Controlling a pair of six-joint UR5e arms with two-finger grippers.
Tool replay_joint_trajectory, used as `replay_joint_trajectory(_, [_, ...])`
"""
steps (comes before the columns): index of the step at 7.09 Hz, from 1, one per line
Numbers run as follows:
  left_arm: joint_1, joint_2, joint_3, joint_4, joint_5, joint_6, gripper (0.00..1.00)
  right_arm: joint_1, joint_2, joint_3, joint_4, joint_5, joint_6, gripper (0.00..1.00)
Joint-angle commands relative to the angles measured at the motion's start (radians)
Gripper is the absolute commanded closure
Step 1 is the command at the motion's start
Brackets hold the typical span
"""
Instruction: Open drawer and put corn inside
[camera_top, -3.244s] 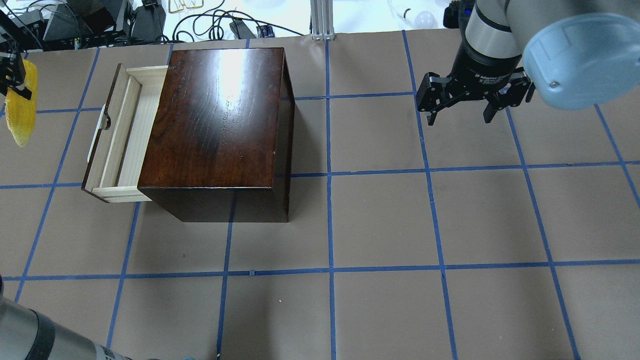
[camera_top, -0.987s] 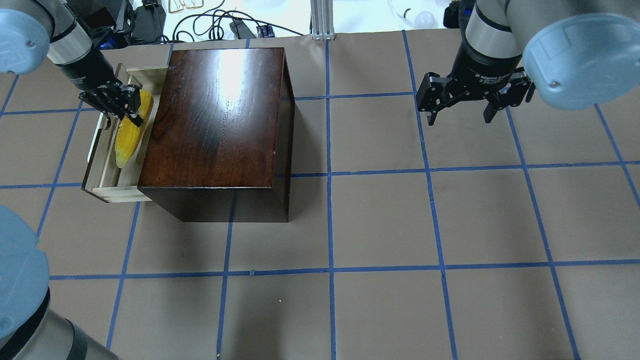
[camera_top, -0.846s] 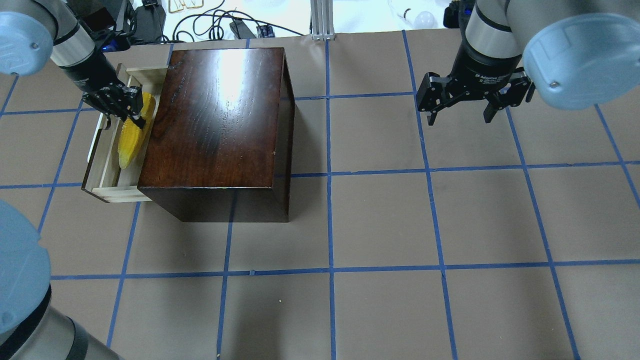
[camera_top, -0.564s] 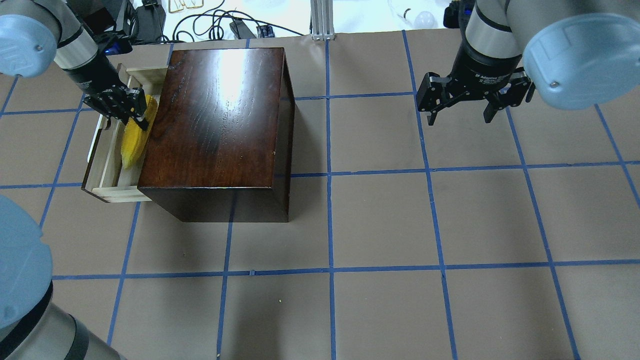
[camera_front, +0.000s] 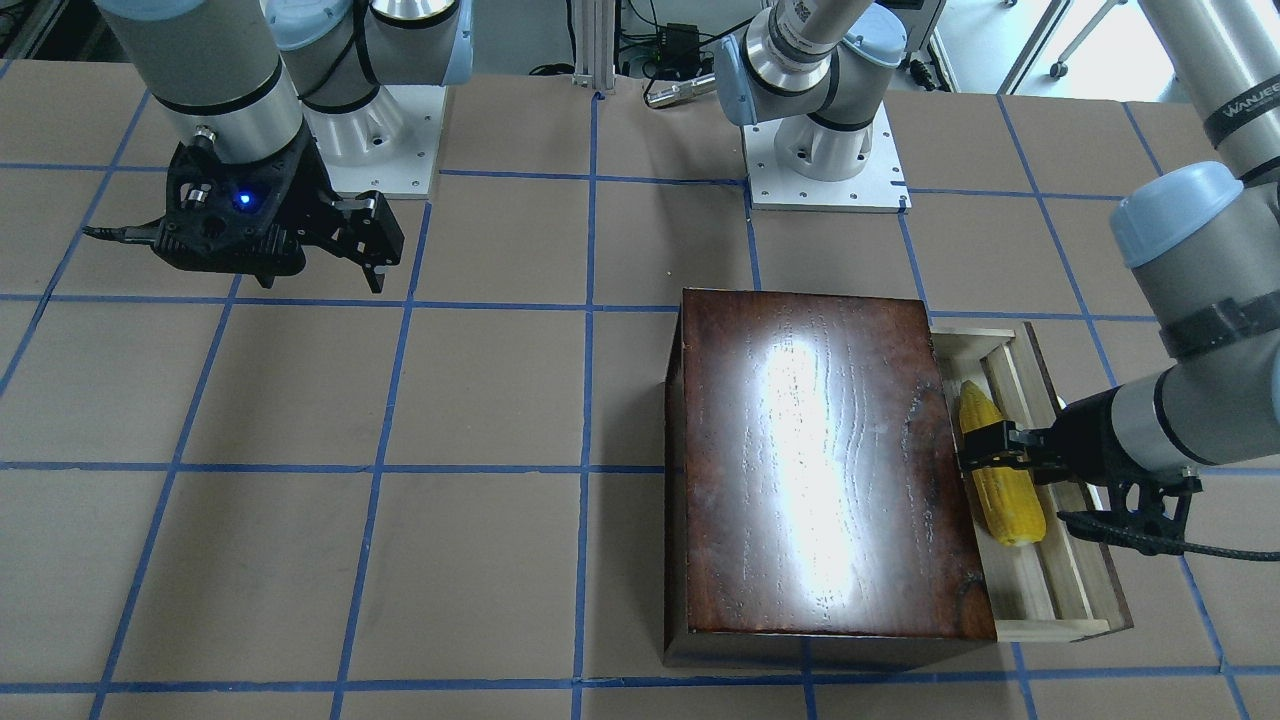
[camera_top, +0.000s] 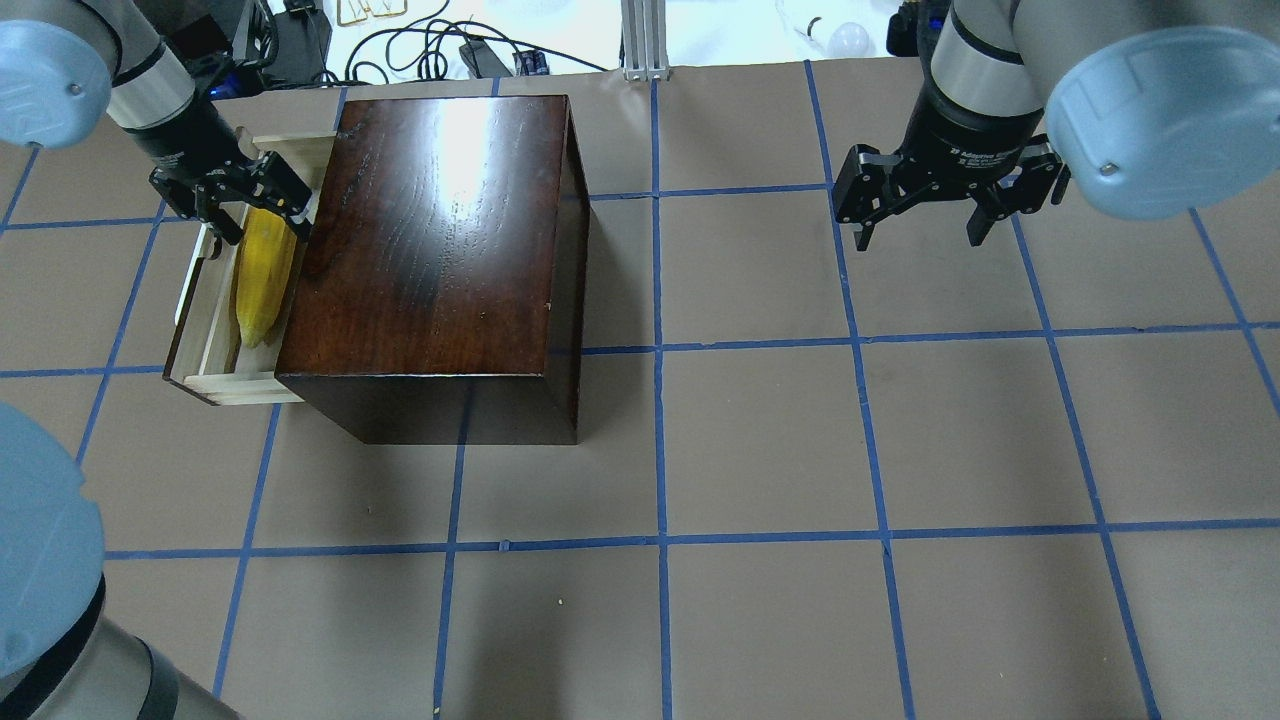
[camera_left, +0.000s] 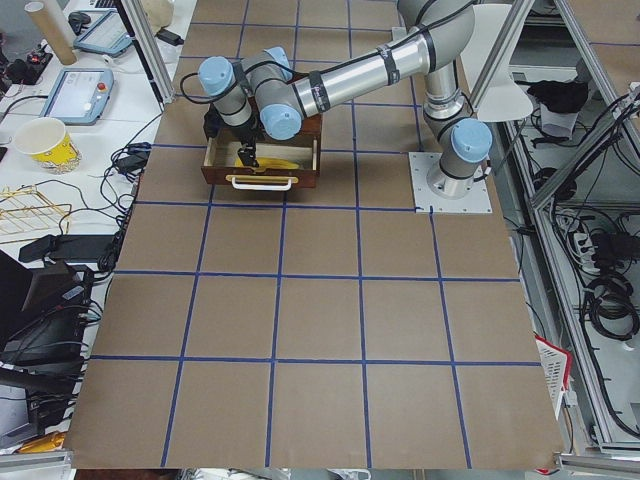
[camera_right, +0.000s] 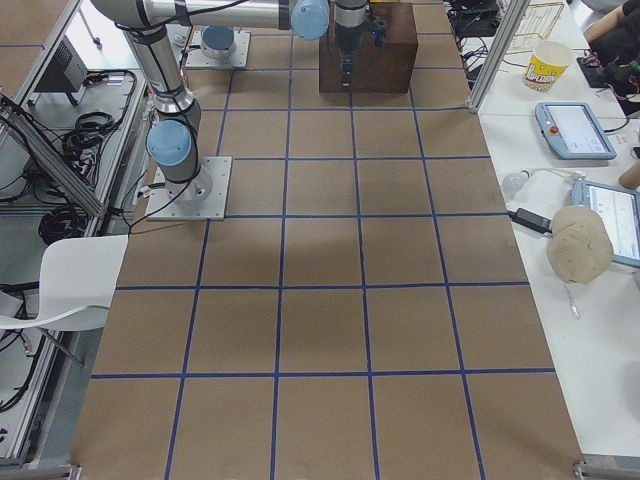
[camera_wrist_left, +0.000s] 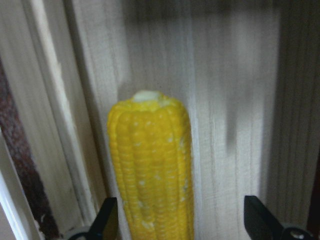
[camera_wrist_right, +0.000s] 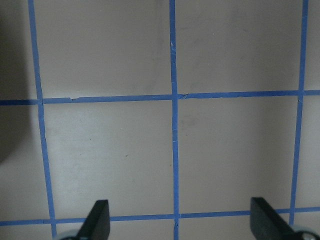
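Observation:
The drawer (camera_top: 212, 335) of the dark-brown box (camera_top: 440, 240) stands pulled out to the left. The yellow corn (camera_top: 262, 285) lies flat on the drawer's pale floor, along its length, pointed end toward the front. My left gripper (camera_top: 255, 207) is open over the corn's blunt end, a finger on each side and apart from it. The left wrist view shows the corn (camera_wrist_left: 152, 170) between the spread fingertips (camera_wrist_left: 107, 225). In the front-facing view the corn (camera_front: 1000, 490) lies in the drawer (camera_front: 1065, 590) beside the box (camera_front: 815, 460). My right gripper (camera_top: 918, 235) is open and empty above the table at the far right.
The drawer's white loop handle (camera_left: 262, 182) faces the table's left end. Cables and equipment (camera_top: 430, 50) lie past the table's far edge. Brown paper with a blue tape grid (camera_top: 760, 440) covers the table.
My left gripper has opened and let go of the corn. The corn has dropped from its tilted hold and lies flat in the drawer. The right arm has not moved.

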Motion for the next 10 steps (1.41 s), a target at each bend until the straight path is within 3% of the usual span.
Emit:
replay_joint_trajectory(1, [-0.03,0.049,0.056,-0.1,0.009,-0.001,0.0,0.0,0.0,0.0,0.0,0.0,0.0,0.0])
replay_joint_trajectory(3, [-0.079,0.066,0.135,-0.15,0.017,-0.041,0.0,0.0,0.0,0.0,-0.001,0.0,0.0,0.0])
replay_joint_trajectory(6, [-0.232,0.123,0.13,-0.173,0.123,-0.187,0.0,0.0,0.0,0.0,0.0,0.0,0.0,0.0])
replay_joint_trajectory(8, [-0.312,0.158,0.095,-0.188,0.123,-0.24,0.0,0.0,0.0,0.0,0.0,0.0,0.0,0.0])
replay_joint_trajectory(10, [-0.317,0.228,-0.007,-0.176,0.114,-0.245,0.0,0.0,0.0,0.0,-0.001,0.0,0.0,0.0])
